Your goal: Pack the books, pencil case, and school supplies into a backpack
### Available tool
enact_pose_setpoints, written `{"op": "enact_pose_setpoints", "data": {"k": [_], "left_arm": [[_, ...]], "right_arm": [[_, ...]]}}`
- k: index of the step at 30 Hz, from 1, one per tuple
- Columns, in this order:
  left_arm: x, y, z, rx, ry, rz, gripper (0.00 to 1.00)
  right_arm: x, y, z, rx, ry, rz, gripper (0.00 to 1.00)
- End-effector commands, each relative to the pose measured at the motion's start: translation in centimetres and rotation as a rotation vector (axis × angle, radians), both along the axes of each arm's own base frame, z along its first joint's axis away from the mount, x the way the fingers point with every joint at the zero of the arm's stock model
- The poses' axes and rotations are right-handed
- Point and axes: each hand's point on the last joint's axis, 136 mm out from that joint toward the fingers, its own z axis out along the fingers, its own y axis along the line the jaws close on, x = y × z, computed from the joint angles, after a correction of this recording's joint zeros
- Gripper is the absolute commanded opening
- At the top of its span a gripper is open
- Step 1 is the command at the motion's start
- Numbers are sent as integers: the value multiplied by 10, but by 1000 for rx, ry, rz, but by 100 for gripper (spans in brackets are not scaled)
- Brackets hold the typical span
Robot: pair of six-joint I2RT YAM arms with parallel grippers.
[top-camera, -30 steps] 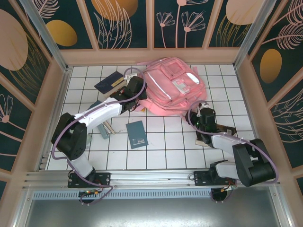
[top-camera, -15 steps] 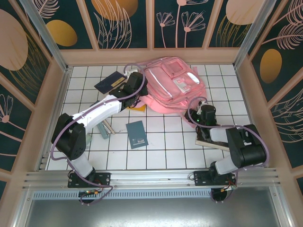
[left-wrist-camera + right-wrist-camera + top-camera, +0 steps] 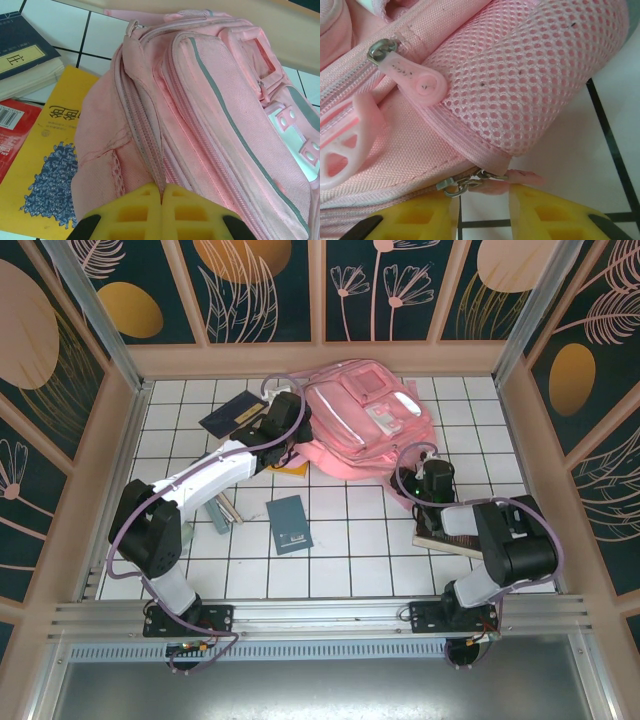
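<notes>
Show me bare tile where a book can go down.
Free: the tiles between the teal book and the brown book, and the row along the near rail. Crowded: left of the backpack, around the navy book, yellow book and left arm.

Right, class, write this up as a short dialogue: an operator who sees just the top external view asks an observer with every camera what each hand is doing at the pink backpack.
Operator: Is anything gripped on the left?
Observer: Yes. In the left wrist view the left hand is shut, pinching the zip strip of the backpack.
Operator: And on the right?
Observer: In the right wrist view the right hand has its fingers apart. A pink zipper pull lies at their tips, just below the mesh pocket. It doesn't look clamped.
</notes>
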Motion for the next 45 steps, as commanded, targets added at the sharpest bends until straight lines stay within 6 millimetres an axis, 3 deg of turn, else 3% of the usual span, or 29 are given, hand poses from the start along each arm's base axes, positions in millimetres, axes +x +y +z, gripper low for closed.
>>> {"op": "enact_pose_setpoints", "data": {"k": [1, 5, 6, 9, 16, 24, 27, 30, 33, 36, 38, 40, 44, 45], "left_arm": [[6, -3, 53, -94, -112, 9, 0], [5, -2, 53, -92, -111, 10, 0], [5, -2, 54, -92, -112, 11, 0], [5, -1, 54, -90, -114, 13, 0], [6, -5, 46, -101, -98, 8, 0], [6, -12, 26, -139, -62, 2, 0], [6, -10, 21, -128, -57, 8, 0], [5, -7, 14, -95, -50, 7, 10], [1, 3, 3, -32, -42, 19, 37], [-2, 17, -1, 38, -49, 48, 48], [-5, 18, -1, 53, -61, 34, 50], [-9, 6, 0, 48, -76, -16, 50], [-22, -44, -4, 29, -81, -187, 40], [-25, -58, -17, 50, -62, -226, 38]], "right_arm": [[23, -7, 24, -2, -102, -55, 23], [26, -12, 28, -17, -126, -81, 21], [27, -15, 28, -33, -133, -89, 12], [25, -17, 26, -59, -130, -93, 0], [9, -9, 33, -57, -141, -42, 0], [-12, 20, 61, -65, -202, 86, 0], [-16, 9, 61, -87, -184, 32, 0], [-19, -2, 62, -107, -177, -15, 3], [-22, -8, 59, -103, -160, -30, 17], [-26, -11, 52, -106, -137, -36, 24], [-27, -12, 47, -107, -123, -34, 26], [-28, -13, 42, -109, -110, -33, 29], [-28, -12, 32, -117, -76, -18, 29], [-27, -11, 29, -116, -59, -9, 29]]}}
